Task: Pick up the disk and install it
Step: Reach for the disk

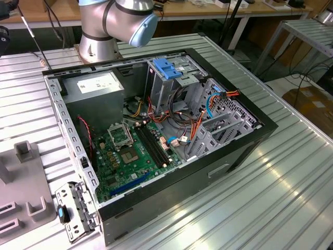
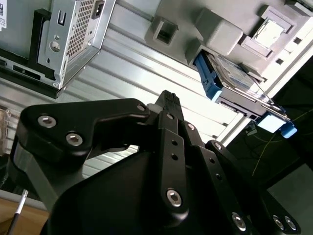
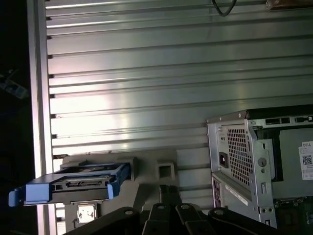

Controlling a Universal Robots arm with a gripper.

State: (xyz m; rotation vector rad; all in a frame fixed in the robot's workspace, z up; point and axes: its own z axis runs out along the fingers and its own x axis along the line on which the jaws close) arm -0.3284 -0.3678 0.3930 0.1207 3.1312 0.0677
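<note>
Pincer point(image 2: 168, 98): black, hanging over the table point(image 2: 137, 63), apart from the disk; closed on nothing. Disk point(image 2: 234, 73): dark body, blue side rails, seated in a grey holder point(image 2: 215, 34) on the ribbed metal table; in both wrist views one blue end is seen projecting past the holder's edge. Computer case point(image 1: 182, 182): laid open on the table near the holder; a drive cage point(image 1: 169, 73) with blue top, a grey power-supply box point(image 1: 99, 88) and a green motherboard point(image 1: 130, 151) are contained
</note>
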